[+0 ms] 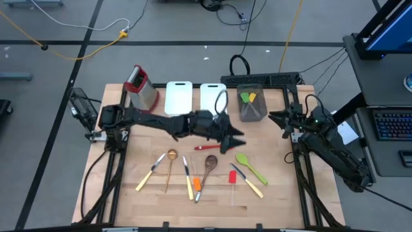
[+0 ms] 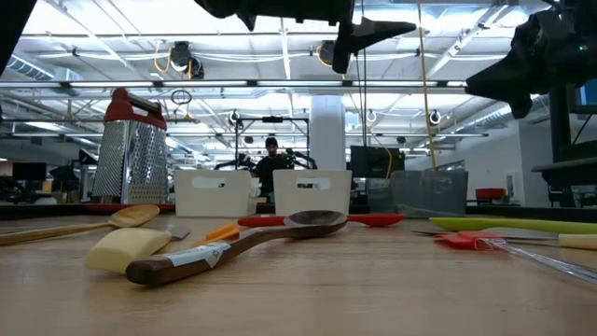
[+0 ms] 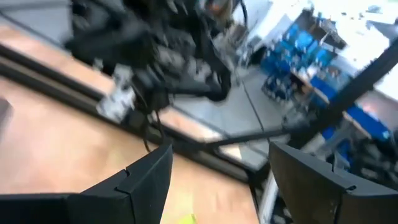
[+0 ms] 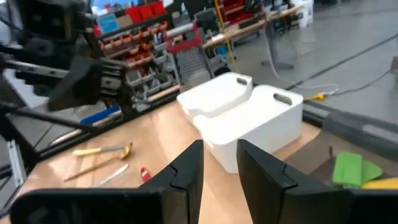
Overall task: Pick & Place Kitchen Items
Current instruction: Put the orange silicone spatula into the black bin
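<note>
Several kitchen items lie flat on the wooden table (image 1: 277,193): a gold spoon (image 1: 170,169), a wooden spoon (image 1: 207,169), a red spatula (image 1: 232,177), a green spoon (image 1: 250,166) and cream-handled knives (image 1: 149,173). A thin red utensil (image 1: 207,147) lies just left of my left gripper (image 1: 239,138). That gripper reaches over the table's middle, above these items, open, with nothing between its fingers (image 3: 149,180). My right gripper (image 1: 275,119) waits at the right edge, folded back, its fingers (image 4: 186,168) a narrow gap apart and empty.
Along the far edge stand a red-topped box grater (image 1: 140,87), two white trays (image 1: 178,96) (image 1: 211,96) and a grey tray (image 1: 251,106) holding a green and a yellow utensil. Bare wood lies along the near edge and at the table's right side.
</note>
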You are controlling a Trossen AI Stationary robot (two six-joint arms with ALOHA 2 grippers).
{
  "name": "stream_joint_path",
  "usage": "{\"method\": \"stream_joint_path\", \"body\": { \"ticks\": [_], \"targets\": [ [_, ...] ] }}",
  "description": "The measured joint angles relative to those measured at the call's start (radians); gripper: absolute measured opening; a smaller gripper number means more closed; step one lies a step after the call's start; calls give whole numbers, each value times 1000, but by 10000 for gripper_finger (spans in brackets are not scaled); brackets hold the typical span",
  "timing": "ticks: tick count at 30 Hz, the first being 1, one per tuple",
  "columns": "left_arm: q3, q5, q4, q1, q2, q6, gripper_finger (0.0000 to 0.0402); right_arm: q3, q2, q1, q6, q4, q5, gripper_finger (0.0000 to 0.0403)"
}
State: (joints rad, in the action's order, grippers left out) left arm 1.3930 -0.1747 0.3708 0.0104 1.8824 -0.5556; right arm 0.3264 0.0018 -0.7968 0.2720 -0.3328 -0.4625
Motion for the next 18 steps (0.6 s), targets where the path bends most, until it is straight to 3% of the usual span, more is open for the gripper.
{"method": "stream_joint_path", "body": {
  "ticks": [6, 13, 18],
  "targets": [
    [0, 38, -188, 101, 0, -87, 273, 0, 0, 0, 3, 10, -13, 89],
    [0, 30, -639, 186, -54, -323, 273, 0, 1, 0, 3, 13, -11, 89],
    [0, 22, -961, 224, -134, -409, 273, 0, 1, 0, 3, 12, -11, 89]
  ]
}}
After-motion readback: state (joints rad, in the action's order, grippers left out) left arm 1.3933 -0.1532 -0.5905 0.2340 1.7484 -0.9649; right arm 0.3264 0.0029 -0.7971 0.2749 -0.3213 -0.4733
